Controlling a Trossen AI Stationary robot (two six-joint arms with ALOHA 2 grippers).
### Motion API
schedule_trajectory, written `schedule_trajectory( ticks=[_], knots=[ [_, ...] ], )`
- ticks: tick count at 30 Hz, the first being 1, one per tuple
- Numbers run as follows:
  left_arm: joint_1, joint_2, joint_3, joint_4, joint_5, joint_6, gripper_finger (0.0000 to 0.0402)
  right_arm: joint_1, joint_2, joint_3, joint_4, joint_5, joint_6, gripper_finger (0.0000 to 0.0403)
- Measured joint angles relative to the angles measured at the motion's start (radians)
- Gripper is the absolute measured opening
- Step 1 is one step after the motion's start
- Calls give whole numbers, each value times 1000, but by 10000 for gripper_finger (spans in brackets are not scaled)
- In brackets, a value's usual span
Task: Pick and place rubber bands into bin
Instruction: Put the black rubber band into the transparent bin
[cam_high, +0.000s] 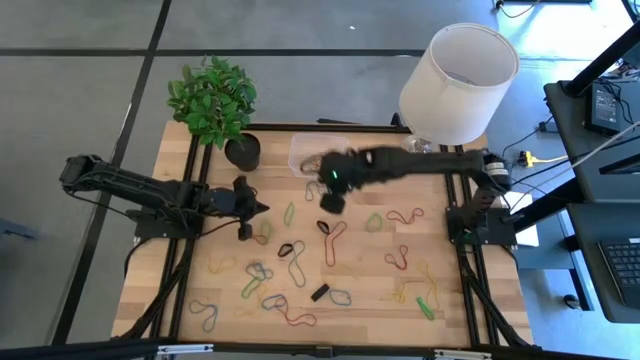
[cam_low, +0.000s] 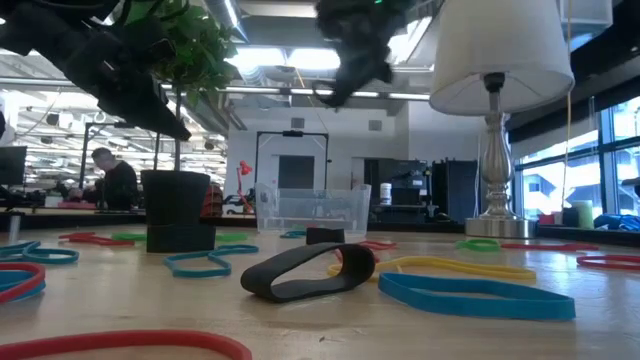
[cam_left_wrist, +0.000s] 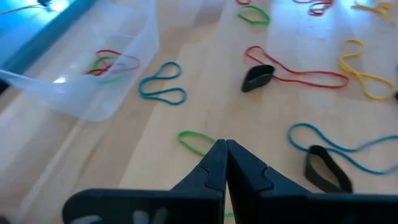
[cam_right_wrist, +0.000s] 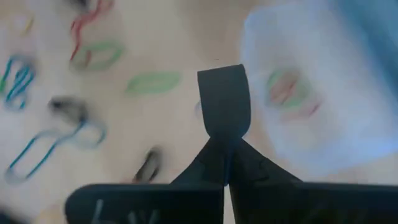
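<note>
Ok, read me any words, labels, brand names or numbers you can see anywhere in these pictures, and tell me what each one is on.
None can be read.
Pale marks on the left end effector housing: cut off, unreadable.
Pale marks on the right end effector housing: blurred, unreadable.
Bin, lamp, plant pot, rubber bands: no text shows.

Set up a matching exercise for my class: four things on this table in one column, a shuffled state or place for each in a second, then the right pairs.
Column one
1. clear bin
2. left gripper
3. right gripper
4. lamp

Column two
A. jaws shut on a black rubber band
B. contains red and green rubber bands
C. jaws shut, holding nothing
D. stands right of the bin in the high view

Pairs: 1-B, 2-C, 3-A, 4-D
</note>
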Motion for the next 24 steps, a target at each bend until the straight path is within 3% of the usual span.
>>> schedule_trajectory(
  ticks=[11, 16, 24],
  knots=[
    [57, 0, 0, 6, 0, -44, 2, -206, 351, 377, -162, -65, -317, 1],
    [58, 0, 0, 7, 0, -64, 3, -255, 474, 418, -250, -64, -401, 1],
    [58, 0, 0, 6, -9, -91, 3, -295, 554, 419, -354, -58, -413, 13]
  ],
)
